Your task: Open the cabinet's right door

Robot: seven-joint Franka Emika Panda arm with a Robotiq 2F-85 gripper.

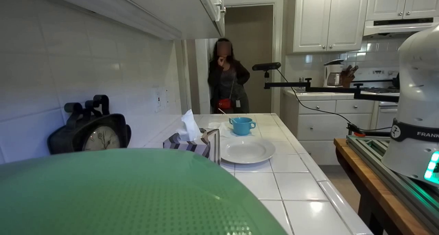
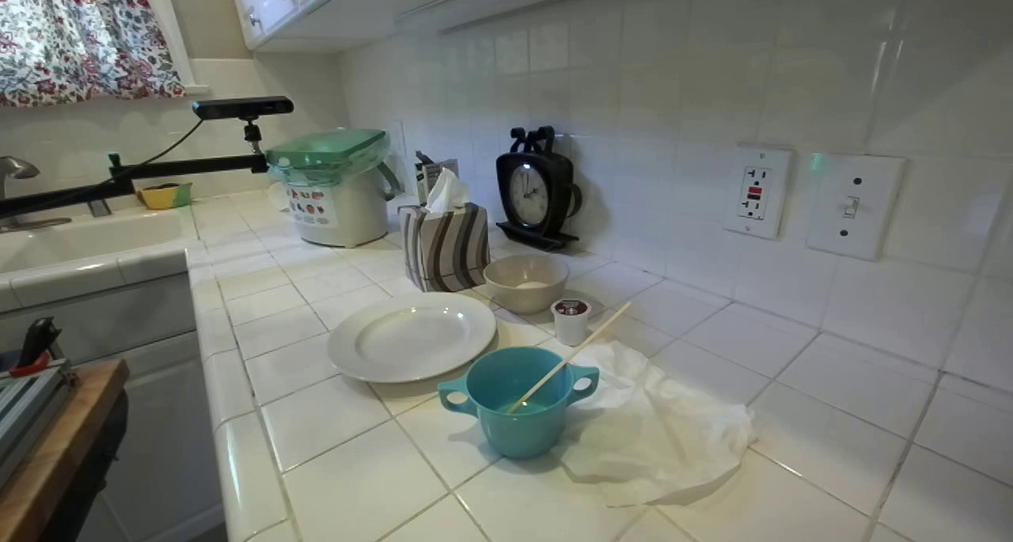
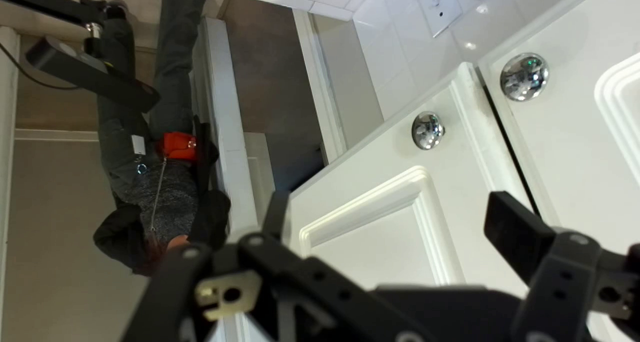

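Wrist view: person (image 3: 170,184) seen left of fingers (image 3: 517,233). Gripper (image 3: 390,207) is spread wide, free room between tips; right door (image 3: 375,247) of the cabinet (image 3: 465,187) seen there, knob (image 3: 427,131) above, door-edge seam (image 3: 511,145) partly hidden by rightmost finger.

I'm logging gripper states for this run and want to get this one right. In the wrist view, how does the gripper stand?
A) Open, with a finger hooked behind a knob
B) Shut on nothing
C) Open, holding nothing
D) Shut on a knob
C: the gripper has its fingers spread wide with nothing gripped, and both knobs show clear of them.
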